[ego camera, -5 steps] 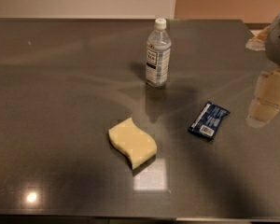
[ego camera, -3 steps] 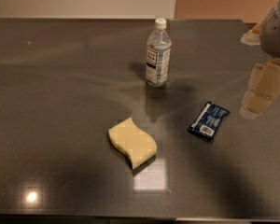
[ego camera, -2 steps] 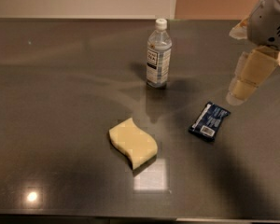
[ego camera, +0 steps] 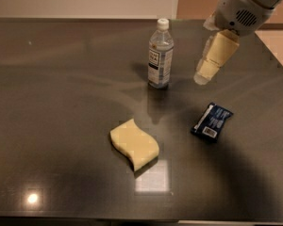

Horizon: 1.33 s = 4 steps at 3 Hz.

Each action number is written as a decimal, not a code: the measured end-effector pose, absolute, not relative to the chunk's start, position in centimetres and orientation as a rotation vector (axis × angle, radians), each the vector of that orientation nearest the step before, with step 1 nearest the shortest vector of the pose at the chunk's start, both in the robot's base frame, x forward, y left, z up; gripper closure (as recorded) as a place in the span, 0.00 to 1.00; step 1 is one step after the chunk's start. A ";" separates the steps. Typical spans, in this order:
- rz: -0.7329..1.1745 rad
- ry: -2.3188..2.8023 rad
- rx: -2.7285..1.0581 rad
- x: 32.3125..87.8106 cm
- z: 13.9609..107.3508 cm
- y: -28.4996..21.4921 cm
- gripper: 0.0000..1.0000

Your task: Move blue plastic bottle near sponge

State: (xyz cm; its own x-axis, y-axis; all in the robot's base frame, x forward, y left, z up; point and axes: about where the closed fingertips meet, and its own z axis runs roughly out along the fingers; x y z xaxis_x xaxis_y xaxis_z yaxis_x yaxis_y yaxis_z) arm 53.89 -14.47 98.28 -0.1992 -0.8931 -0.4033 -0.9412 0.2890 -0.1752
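The blue plastic bottle (ego camera: 160, 54), clear with a white cap and a white-and-pale-blue label, stands upright at the back middle of the dark table (ego camera: 61, 102). The pale yellow wavy sponge (ego camera: 134, 144) lies flat in front of it, nearer the front edge, apart from the bottle. My gripper (ego camera: 208, 67) hangs from the white arm at the upper right, to the right of the bottle at about label height, a short gap away, holding nothing.
A flat dark-blue snack packet (ego camera: 212, 122) lies on the table right of the sponge, below the gripper. The table's right edge (ego camera: 273, 55) runs diagonally at the far right. A bright light reflection sits at the front left.
The arm and gripper have moved left and toward the back, from the table's right edge to close beside the bottle. Bottle, sponge and packet have not moved.
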 end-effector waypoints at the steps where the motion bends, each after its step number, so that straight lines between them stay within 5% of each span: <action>1: 0.193 2.133 -1.614 56.7 97.8 -12.4 0.00; 4: 0.386 2.135 -1.546 63.4 95.6 -7.6 0.00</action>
State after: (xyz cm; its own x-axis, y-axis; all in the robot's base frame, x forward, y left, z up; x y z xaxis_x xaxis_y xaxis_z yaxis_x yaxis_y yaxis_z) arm 63.39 -7.61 95.59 -0.2521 -0.8116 -0.5271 -0.9447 0.3243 -0.0475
